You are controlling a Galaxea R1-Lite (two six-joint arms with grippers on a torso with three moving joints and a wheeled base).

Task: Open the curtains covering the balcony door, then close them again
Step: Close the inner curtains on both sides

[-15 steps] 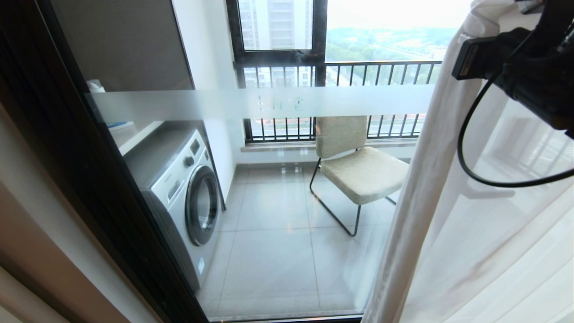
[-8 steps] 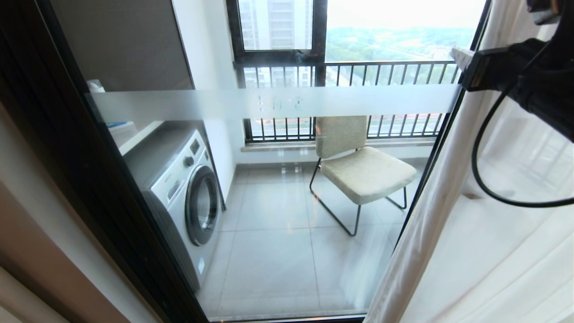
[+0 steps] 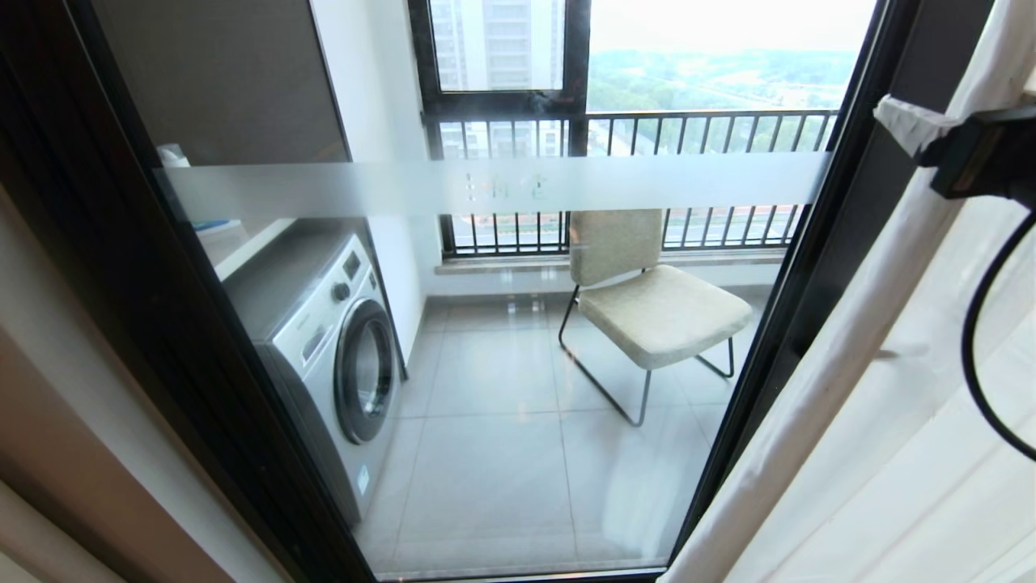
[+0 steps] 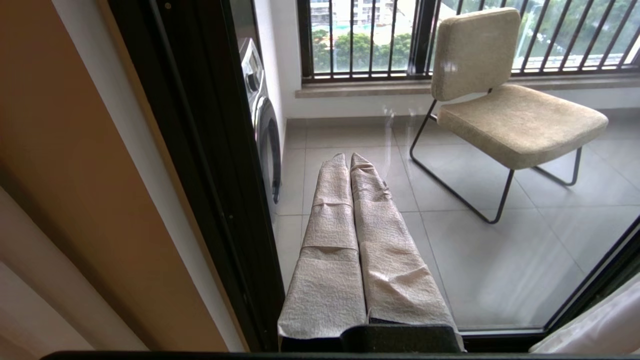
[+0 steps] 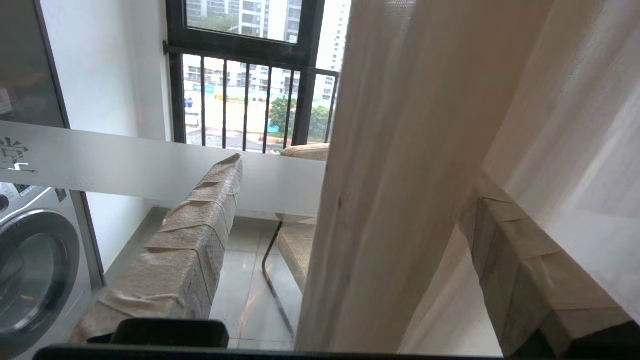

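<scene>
With its jaws spread wide either side of the curtain (image 5: pixel 400 175), the right gripper (image 5: pixel 350 240) grips nothing; the fabric hangs loose between them, bunched at the right of the balcony door (image 3: pixel 502 324), whose glass is uncovered. The left gripper (image 4: pixel 347 165) sits parked low, jaws clenched and empty. Risk: closing off the hem would pinch only a thin fold, which slips free on the pull back.

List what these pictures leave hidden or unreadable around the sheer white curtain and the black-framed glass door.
- Sheer white curtain: top and hem cut off by the head view's edges.
- Thick beige-olive layer: in no view.
- Right gripper: fingers spread either side of the curtain fold; contact cannot be told.
- Black-framed glass door: handle not in view; frosted band characters too small.
- Left gripper: absent from head view.
</scene>
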